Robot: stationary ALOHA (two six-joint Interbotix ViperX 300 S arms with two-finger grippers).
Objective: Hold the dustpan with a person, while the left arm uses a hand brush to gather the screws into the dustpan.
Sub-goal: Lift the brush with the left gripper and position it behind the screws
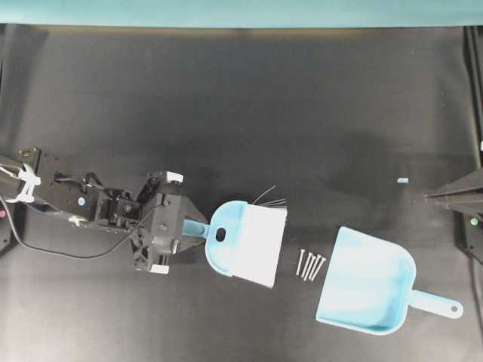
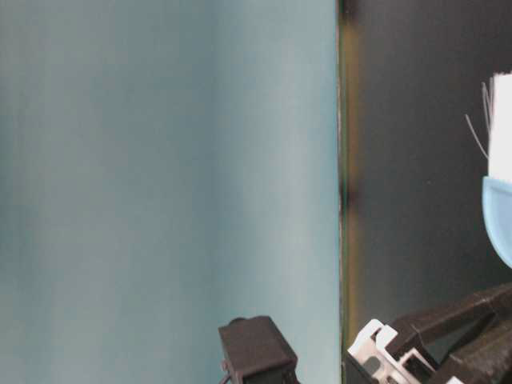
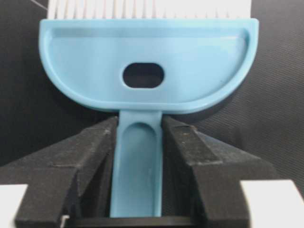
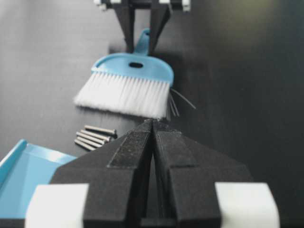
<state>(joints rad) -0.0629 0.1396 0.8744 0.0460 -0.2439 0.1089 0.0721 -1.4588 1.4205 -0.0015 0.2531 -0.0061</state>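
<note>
Item 1, hand brush [image 1: 245, 243]: laid flat on the black table [image 1: 226, 113] at about 7 o'clock from its centre in the overhead view, bristles turned toward 3 o'clock, presumably so that one push would carry debris that way.

Item 2, left gripper [image 3: 137, 161]: fingers [image 3: 95, 156] were set on either side of the slim handle, pressed against or all but touching it; a firm clamp could not be confirmed. The handle was evidently taken at the end to leave the bristles free.

Item 3, screws [image 1: 310, 264]: about five, bunched parallel, just at 3 o'clock of the bristles and just short of the dustpan mouth.

Item 4, dustpan [image 1: 370, 286]: placed at 4 o'clock, mouth open toward the screws, handle trailing toward 4 o'clock. No hand was seen on it.

Item 5, right gripper [image 4: 153, 128]: fingers brought together, nothing held, parked at 3 o'clock clear of the sweep.
</note>
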